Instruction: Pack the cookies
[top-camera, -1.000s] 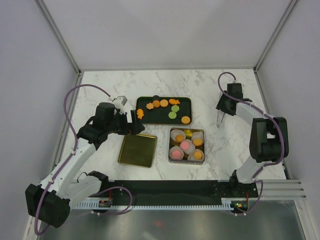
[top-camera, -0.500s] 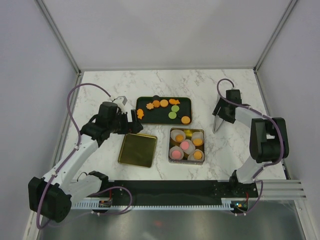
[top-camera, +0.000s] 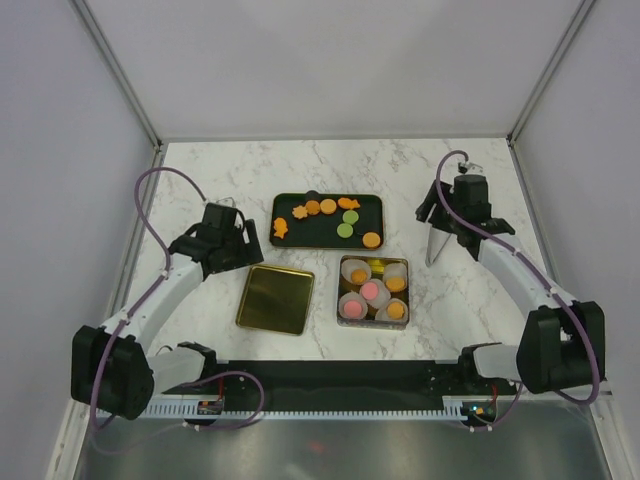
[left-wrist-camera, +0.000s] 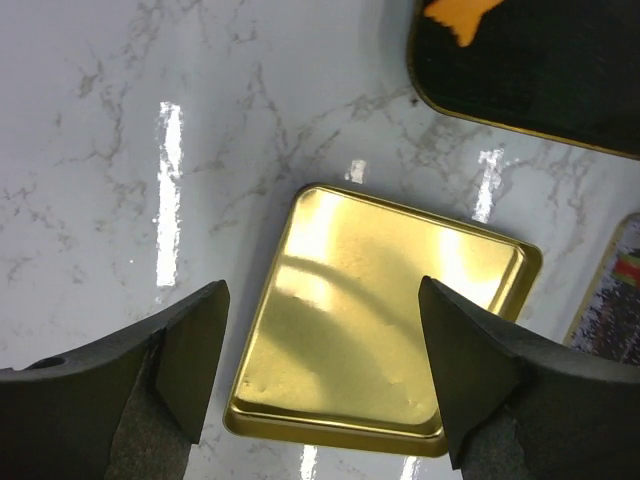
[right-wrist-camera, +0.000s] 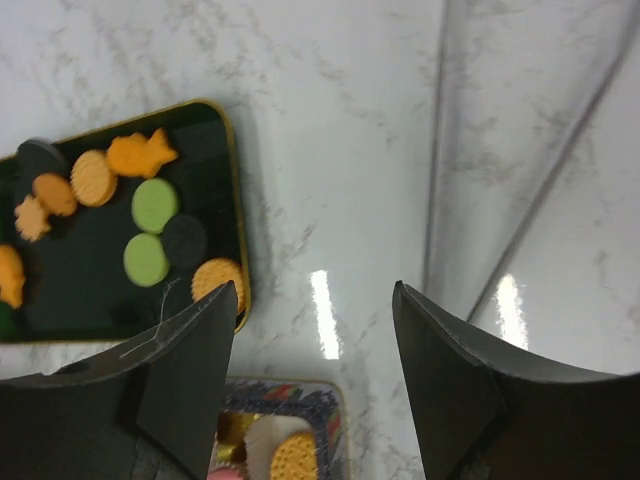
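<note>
Most cookies (top-camera: 328, 206) lie on the dark tray (top-camera: 310, 233), at 12 o'clock from the tin (top-camera: 342, 287), where others sit in paper cups (top-camera: 397, 269). The left gripper (left-wrist-camera: 320, 370) hangs spread and empty above the gold lid (left-wrist-camera: 370, 300). The right gripper (right-wrist-camera: 312, 350), also spread and empty, hangs at the tray's 3 o'clock.

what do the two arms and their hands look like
Both arms match: the left arm and right arm have white links between bulky black joints. A purple cable loops off each, on the left and on the right. The left hand and right hand are black, each with two broad wedge-shaped fingers. No markings are visible.
</note>
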